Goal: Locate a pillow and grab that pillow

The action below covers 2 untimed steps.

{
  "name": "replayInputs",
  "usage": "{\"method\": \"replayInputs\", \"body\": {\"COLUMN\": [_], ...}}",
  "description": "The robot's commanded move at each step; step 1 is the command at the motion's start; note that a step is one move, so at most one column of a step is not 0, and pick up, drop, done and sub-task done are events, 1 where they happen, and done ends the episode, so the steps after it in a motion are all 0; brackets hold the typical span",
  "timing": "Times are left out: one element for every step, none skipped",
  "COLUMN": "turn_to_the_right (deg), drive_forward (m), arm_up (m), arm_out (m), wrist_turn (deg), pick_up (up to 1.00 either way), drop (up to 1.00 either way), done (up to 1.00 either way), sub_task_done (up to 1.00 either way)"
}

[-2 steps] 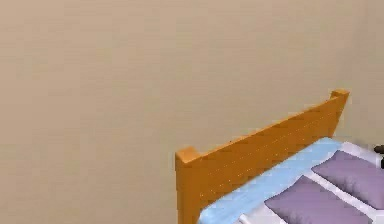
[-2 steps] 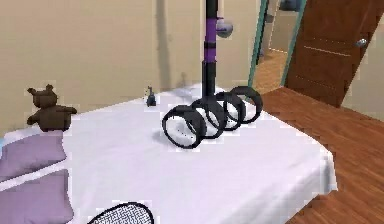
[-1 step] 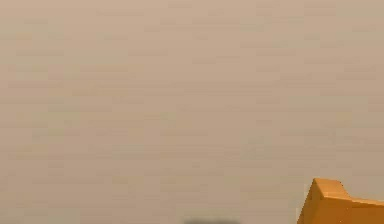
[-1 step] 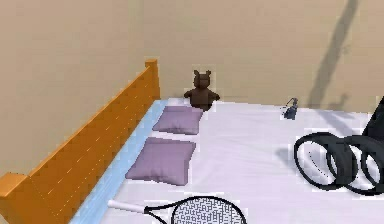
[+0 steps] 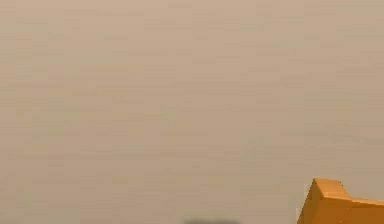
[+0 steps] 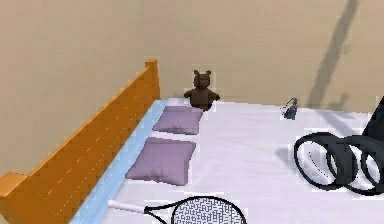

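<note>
Two lilac pillows lie on a white bed (image 6: 250,150) in the arm side view. The farther pillow (image 6: 179,121) rests near the head end, just below a brown teddy bear (image 6: 202,90). The nearer pillow (image 6: 161,160) lies flat beside the pale blue mattress edge, a little left of the middle.
An orange wooden headboard (image 6: 95,140) runs along the bed's left side; its corner (image 5: 340,203) appears at the forward view's bottom right before a beige wall (image 5: 180,100). A tennis racket (image 6: 200,212), black rings (image 6: 335,160) and a small dark object (image 6: 290,108) lie on the bed.
</note>
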Motion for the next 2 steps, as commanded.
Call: {"method": "replayInputs", "body": {"turn_to_the_right": [0.0, 0.0], "drive_forward": [0.00, 0.00], "arm_up": [0.20, 0.00], "arm_out": [0.00, 0.36], "wrist_turn": [0.0, 0.0], "pick_up": [0.00, 0.00], "drop": [0.00, 0.00], "done": [0.00, 0.00], "sub_task_done": [0.00, 0.00]}}
